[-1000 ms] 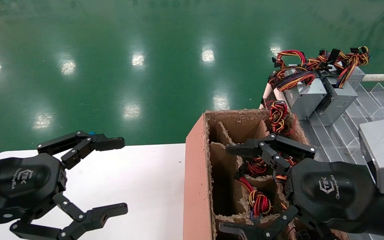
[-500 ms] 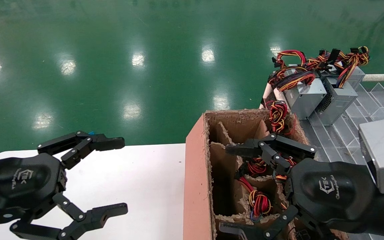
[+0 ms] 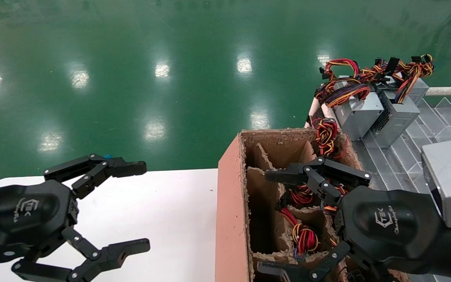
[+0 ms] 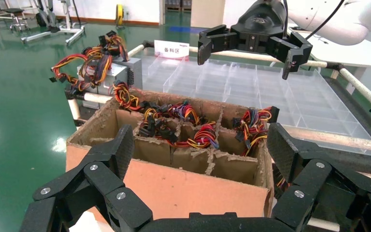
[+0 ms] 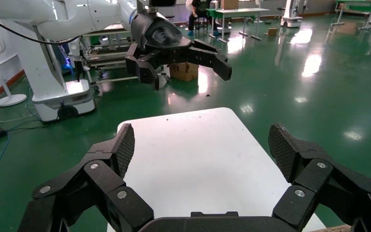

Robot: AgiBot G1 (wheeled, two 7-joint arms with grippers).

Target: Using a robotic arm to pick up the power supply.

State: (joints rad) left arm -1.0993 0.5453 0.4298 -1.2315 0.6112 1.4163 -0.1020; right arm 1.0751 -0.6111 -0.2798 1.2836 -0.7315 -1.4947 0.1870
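A: Your right end effector (image 3: 272, 221) hangs over the near half of the cardboard box (image 3: 231, 219), fingers spread wide, nothing between them. Below it, wire bundles (image 3: 305, 238) fill the divider cells.

B: And the left?

A: Your left end effector (image 3: 141, 207) sits over the white worktop (image 3: 170, 211), just beside the box, also spread apart and empty. The left wrist view shows the box head-on, with the right end effector (image 4: 244, 53) above it.

B: Where's the power supply?

A: You have three loose ones past the box, on the clear tray rack (image 3: 405, 156) at far right. The nearest power supply (image 3: 358, 113) is a grey metal box with its coloured harness (image 3: 343, 88) piled on top; a second unit (image 3: 395, 117), vent side facing you, touches it. All are well apart from either end effector. More wires (image 3: 326, 135) poke up at the box's far corner; any casings under them are hidden.
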